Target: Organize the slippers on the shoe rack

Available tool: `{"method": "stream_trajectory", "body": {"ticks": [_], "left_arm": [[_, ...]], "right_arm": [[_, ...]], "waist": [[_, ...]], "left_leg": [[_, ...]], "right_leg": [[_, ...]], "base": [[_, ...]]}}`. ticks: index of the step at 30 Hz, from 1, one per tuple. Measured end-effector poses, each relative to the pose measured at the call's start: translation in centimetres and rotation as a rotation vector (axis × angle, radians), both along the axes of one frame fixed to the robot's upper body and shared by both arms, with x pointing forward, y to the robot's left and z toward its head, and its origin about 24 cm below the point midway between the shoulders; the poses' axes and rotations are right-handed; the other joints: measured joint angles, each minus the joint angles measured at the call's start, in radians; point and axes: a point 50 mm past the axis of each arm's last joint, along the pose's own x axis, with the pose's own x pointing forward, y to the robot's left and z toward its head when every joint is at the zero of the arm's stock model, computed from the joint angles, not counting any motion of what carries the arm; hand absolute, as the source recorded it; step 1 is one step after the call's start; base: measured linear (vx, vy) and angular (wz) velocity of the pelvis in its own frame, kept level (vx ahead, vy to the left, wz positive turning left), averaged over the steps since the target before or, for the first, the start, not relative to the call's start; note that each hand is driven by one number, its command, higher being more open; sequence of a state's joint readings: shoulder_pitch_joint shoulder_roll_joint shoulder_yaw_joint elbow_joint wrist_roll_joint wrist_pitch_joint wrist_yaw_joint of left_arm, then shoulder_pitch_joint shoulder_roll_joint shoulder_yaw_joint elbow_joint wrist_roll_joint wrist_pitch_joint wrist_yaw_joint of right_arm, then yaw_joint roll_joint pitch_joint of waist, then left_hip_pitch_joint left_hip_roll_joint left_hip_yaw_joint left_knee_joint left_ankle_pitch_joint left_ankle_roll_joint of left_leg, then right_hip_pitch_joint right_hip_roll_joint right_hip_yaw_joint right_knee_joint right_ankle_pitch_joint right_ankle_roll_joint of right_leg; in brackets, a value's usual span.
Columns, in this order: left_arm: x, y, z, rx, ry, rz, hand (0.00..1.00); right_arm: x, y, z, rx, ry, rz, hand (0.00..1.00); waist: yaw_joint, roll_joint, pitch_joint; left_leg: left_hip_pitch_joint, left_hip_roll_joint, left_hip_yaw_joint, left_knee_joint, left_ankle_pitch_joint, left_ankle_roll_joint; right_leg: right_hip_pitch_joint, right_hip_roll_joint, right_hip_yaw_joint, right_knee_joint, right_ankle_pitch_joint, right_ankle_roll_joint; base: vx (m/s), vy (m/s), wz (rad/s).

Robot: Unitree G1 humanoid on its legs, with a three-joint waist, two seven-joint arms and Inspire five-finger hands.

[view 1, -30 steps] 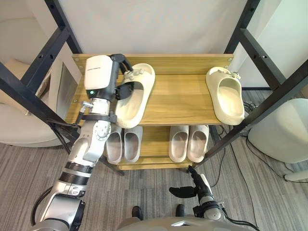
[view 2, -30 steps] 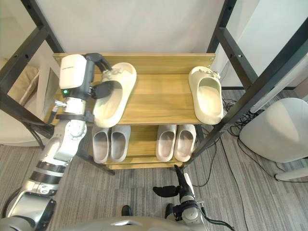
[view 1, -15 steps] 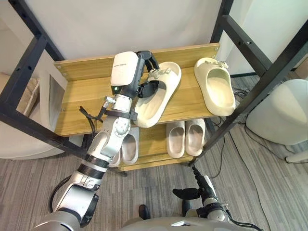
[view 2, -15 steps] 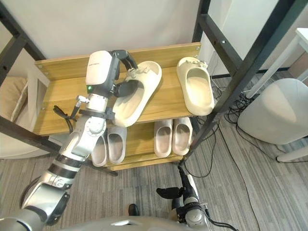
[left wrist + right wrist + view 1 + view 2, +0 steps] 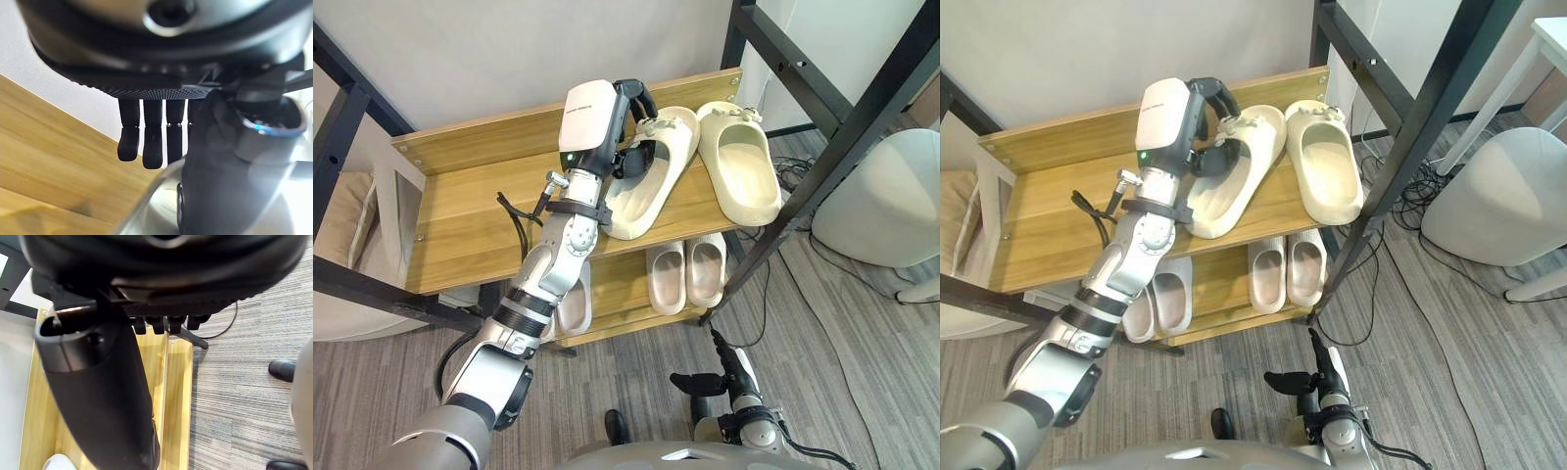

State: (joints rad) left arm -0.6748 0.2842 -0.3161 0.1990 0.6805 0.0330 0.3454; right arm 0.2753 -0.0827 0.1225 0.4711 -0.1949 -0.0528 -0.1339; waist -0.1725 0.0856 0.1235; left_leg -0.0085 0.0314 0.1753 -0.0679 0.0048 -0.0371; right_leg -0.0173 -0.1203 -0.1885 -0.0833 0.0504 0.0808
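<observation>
Left hand (image 5: 631, 103) grips slipper (image 5: 651, 191) beside its mate (image 5: 741, 171), grey pairs (image 5: 687, 274) below.

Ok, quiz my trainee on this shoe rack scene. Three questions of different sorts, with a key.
1. True or false: the left robot hand holds a grey slipper.
2. Which shelf of the rack holds the grey slippers? A) top B) lower C) neither
3. Fill in: the held slipper lies beside the other cream slipper on the ___ shelf.
Key: 1 false, it grips a cream one; 2 B; 3 top.
</observation>
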Motion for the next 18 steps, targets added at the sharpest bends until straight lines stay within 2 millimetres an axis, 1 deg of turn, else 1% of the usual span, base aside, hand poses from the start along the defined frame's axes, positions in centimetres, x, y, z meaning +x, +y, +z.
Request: {"method": "stream_trajectory", "body": {"ticks": [8,14,18], "left_arm": [[0.2,-0.1,0.0,-0.012,0.014,0.012,1.0],[0.0,-1.1,-0.1,-0.083,0.038,-0.031,1.0],[-0.6,-1.7,0.3,-0.12,0.027,-0.079,1.0]], "right_arm": [[0.1,-0.1,0.0,-0.004,-0.003,-0.003,1.0],[0.2,-0.2,-0.1,-0.009,0.003,-0.009,1.0],[0.3,-0.3,-0.3,-0.015,0.011,-0.007,1.0]], "waist": [[-0.002,0.006,0.001],[0.0,0.007,0.001],[0.007,0.014,0.005]], "left_leg": [[0.0,0.0,-0.001,0.001,0.0,0.0],[0.001,0.0,-0.019,0.001,0.002,0.003],[0.005,0.0,-0.032,0.003,0.003,0.004]], "right_leg": [[0.0,0.001,0.0,0.0,0.0,0.0],[0.01,-0.001,-0.017,0.0,0.0,0.0],[0.023,-0.003,-0.03,0.0,-0.002,-0.001]], "base": [[0.0,0.0,0.0],[-0.01,-0.004,0.07],[-0.02,-0.006,0.11]]}}
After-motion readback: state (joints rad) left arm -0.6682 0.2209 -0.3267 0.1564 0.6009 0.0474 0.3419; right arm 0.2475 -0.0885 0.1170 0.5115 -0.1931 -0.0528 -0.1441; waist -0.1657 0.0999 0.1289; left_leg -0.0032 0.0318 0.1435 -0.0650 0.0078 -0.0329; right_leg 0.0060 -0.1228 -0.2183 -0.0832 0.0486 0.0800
